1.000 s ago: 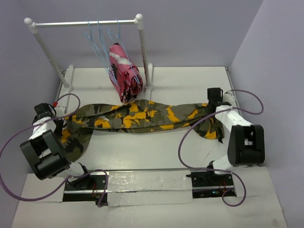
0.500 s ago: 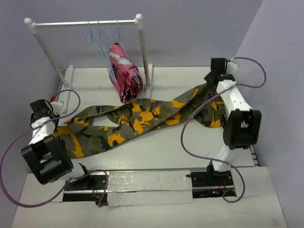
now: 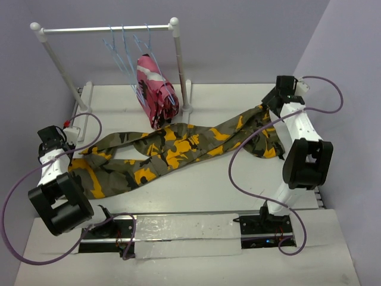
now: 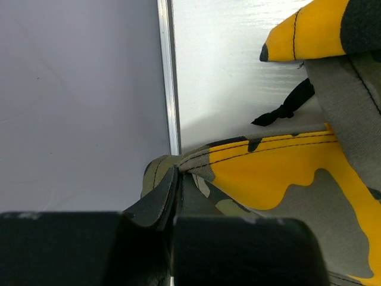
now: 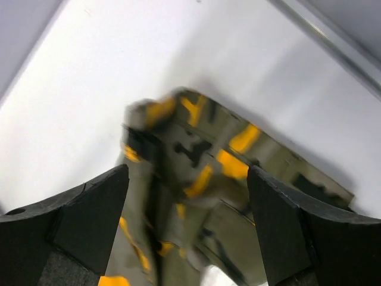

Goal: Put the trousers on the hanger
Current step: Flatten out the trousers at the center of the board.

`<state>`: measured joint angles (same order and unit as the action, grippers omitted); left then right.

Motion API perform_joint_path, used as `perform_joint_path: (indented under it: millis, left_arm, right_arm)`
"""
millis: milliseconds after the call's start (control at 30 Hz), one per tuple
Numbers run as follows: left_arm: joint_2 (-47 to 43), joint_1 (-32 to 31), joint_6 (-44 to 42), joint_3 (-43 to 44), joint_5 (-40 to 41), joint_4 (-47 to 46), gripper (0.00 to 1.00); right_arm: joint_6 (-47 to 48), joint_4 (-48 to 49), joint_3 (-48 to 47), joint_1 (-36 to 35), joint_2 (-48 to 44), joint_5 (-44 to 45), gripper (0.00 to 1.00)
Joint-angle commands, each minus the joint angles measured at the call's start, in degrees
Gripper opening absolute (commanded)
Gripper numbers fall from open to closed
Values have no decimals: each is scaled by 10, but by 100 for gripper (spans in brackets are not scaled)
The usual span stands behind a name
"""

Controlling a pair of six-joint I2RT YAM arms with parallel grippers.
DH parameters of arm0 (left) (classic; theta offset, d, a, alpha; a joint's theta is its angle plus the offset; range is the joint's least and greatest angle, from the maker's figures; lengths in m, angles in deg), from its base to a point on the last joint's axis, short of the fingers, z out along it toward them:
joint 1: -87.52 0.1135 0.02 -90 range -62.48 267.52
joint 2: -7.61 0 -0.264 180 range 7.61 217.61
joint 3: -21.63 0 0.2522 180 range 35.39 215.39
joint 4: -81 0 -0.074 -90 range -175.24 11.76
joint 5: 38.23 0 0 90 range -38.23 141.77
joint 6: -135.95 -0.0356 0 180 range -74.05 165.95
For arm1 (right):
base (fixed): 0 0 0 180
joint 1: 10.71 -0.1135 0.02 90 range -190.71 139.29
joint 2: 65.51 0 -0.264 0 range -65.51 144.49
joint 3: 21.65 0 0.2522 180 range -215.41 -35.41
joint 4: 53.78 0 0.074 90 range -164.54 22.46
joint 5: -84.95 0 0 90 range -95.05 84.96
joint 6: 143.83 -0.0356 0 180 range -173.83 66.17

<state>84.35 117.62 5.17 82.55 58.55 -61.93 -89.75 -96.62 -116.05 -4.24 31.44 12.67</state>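
The olive, black and orange camouflage trousers (image 3: pixel 178 149) lie stretched across the table from left to right. At the left edge, my left gripper (image 3: pixel 52 138) is shut on one end of them; the pinched cloth fold (image 4: pixel 172 173) shows between the jaws. My right gripper (image 3: pixel 280 98) stands open above the trousers' right end (image 5: pixel 196 179), which lies loose and blurred below the spread fingers (image 5: pixel 95 208). Several light-blue wire hangers (image 3: pixel 128 56) hang on the white rail at the back left.
The white rail stand (image 3: pixel 107 28) occupies the back left, its right post (image 3: pixel 180 65) near the middle. A pink, white and black garment (image 3: pixel 155 89) hangs from one hanger there. Grey walls close in on left and right. Purple cables loop beside both arms.
My right gripper rose toward the back right corner with the trousers' right end, then opened and let go of it. The trousers swung and dropped flat. My left gripper kept its hold.
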Motion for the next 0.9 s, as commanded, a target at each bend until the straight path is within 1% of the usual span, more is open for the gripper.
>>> perform_joint_path:
  millis: [0,67,100,167,267,333,400,433,467,500,533,567,600,633,667,700,800,867]
  left_arm:
    - [7,5,5,4,-1,-26,0]
    - [15,5,6,6,4,-30,0]
    - [21,6,7,8,6,-30,0]
    - [35,5,10,13,7,-30,0]
    - [60,5,22,20,12,-35,0]
    - [79,5,30,27,18,-41,0]
    - [94,5,39,39,20,-34,0]
    - [104,5,43,47,16,-31,0]
    - [109,5,48,50,16,-30,2]
    - [114,5,51,53,17,-32,7]
    - [115,5,53,53,16,-31,10]
    - [118,5,55,54,13,-29,26]
    - [119,5,56,55,13,-26,41]
    - [120,5,57,57,13,-22,53]
    - [120,5,58,61,13,-15,58]
    - [120,5,59,62,12,-7,60]
    - [94,9,68,76,15,40,68]
    - [67,17,77,77,9,95,71]
  right_arm:
    - [-2,6,-98,-3,91,-22,87]
    - [-8,-15,-137,-4,130,-24,87]
    - [-9,-15,-143,-4,133,-32,87]
    - [-13,-10,-140,-9,141,-44,86]
    - [-13,23,-111,-21,121,-39,86]
    - [-23,40,-101,-23,118,-54,86]
    - [-31,45,-108,-24,138,-77,83]
    - [-34,41,-118,-25,150,-81,79]
    - [-37,34,-124,-27,169,-84,70]
    - [-39,32,-128,-27,178,-86,65]
    - [-41,32,-128,-27,185,-87,62]
    - [-41,34,-125,-27,190,-87,46]
    - [-39,38,-122,-27,189,-85,27]
    - [-37,40,-119,-27,188,-82,11]
    - [-34,41,-116,-27,184,-76,2]
    - [-32,42,-116,-27,179,-72,0]
    - [-18,57,-87,-26,144,-53,0]
    - [-5,62,-79,-25,125,-50,0]
